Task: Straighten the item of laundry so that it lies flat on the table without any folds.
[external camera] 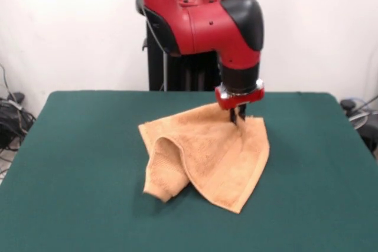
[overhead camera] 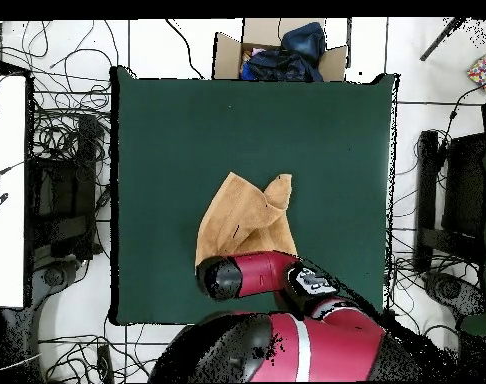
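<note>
From the front, the gripper is coming straight down onto the towel. Its fingers are sitting close together, right at the top edge of the cloth, and they seem to be pinching that edge, though the dark tips are partly hiding in the folds. Almost all of the towel is lying below the fingers and off to their left in this picture, spreading toward the near side of the table. One corner is curling up into a rolled flap, well away from the fingers. The long fold is running slantwise away from them.

From above, the arm is covering the gripper, so I cannot tell how the fingers are there. The towel is sticking out from under the arm toward the middle of the table. I think pulling away from that bunched part would be stretching it flat.
</note>
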Robot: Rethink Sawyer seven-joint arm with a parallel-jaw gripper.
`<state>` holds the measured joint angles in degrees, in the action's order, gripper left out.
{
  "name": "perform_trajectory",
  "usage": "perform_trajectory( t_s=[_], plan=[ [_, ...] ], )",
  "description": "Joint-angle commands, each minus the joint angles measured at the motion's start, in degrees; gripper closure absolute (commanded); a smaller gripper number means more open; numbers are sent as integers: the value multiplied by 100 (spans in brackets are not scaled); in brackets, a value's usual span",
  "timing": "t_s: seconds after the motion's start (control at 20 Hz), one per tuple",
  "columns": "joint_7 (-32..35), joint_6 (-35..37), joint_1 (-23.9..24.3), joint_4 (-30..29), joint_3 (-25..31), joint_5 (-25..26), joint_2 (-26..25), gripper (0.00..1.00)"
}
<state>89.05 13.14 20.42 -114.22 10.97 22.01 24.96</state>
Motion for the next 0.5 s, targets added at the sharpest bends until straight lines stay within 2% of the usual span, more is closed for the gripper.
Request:
perform_trajectory(
  t_s=[0.05, 0.15, 0.35, 0.5],
  plan=[
    [1037, -280, -97, -2, 179, -286, -560, 0],
    [1044, -223, -58, 20, 221, -345, -555, 0],
    [1077, 514, -80, -341, 455, -787, 317, 0],
    [890, 1164, 3, -498, 747, -1097, 771, 0]
  ],
)
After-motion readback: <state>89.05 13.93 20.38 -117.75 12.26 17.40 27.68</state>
